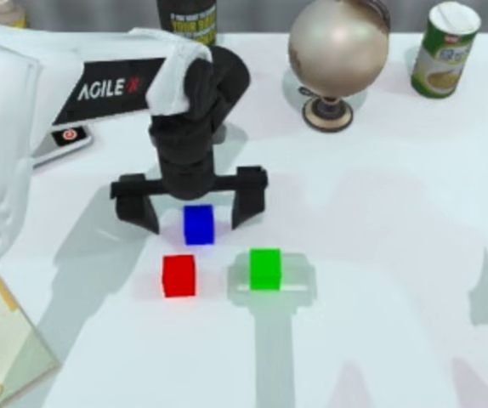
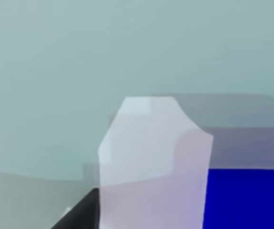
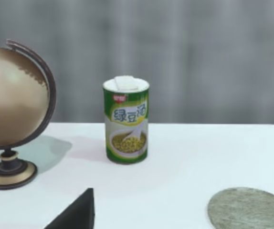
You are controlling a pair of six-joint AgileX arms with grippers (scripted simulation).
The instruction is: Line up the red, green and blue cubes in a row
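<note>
Straddling the blue cube [image 1: 198, 224], the left gripper [image 1: 191, 201] hung low over the middle of the counter [image 1: 380, 255] with its fingers [image 1: 136, 202] spread wide, one on each side of the cube and neither seeming to touch it, so it held nothing. That wide stance made sense either as the approach to a grasp or as a release just made; which of the two it was could not be told. In the left wrist view the blue cube [image 2: 247, 198] filled the lower corner right beside a pale finger, which suggested the gripper sat nearly at counter level. The red cube [image 1: 178, 275] and the green cube [image 1: 265, 269] lay nearer the front edge, side by side with a gap between them and roughly level with each other, so they already formed the start of a row. The blue cube sat behind that line, above the gap and closer to the red one, so it looked like the odd one out, probably still needing to be brought level with the pair. The right arm was out of the top view, parked; its wrist camera looked across at a globe [image 3: 10, 114] and a green can [image 3: 126, 120] at the back of the counter, and its fingers could not be judged.
</note>
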